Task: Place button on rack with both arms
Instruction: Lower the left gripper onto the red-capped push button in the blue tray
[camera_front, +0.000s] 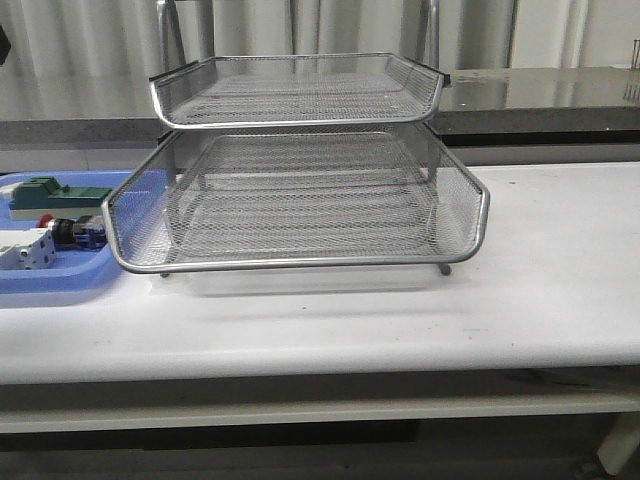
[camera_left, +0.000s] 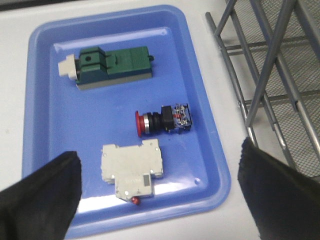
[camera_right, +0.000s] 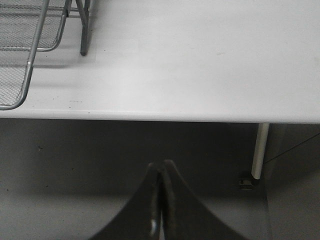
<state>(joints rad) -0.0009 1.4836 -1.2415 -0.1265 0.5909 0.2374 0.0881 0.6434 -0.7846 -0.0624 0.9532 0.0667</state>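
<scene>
- The button lies on its side in the blue tray, red mushroom head toward nine o'clock in the left wrist view, blue rear block toward three o'clock, nothing gripping it.
- It looks small, rigid and light; the rounded red cap and the ribbed black-and-silver collar seem likely to roll or slip, so the squarer rear block or the collar's flanks look the safer place to pinch it.
- A green block sits at eleven o'clock from the button, apart from it; a white breaker lies just beside it at seven o'clock, leaving little room for a finger on that side.
- The left gripper hangs over the tray with its black fingers spread wide, holding nothing.
- The rack stands mid-table, at three o'clock from the tray in the front view, its mesh tiers bare as far as can be seen.
- The right gripper hangs off the near edge of the white table, its fingers pressed together on nothing, near the rack's corner leg.
</scene>
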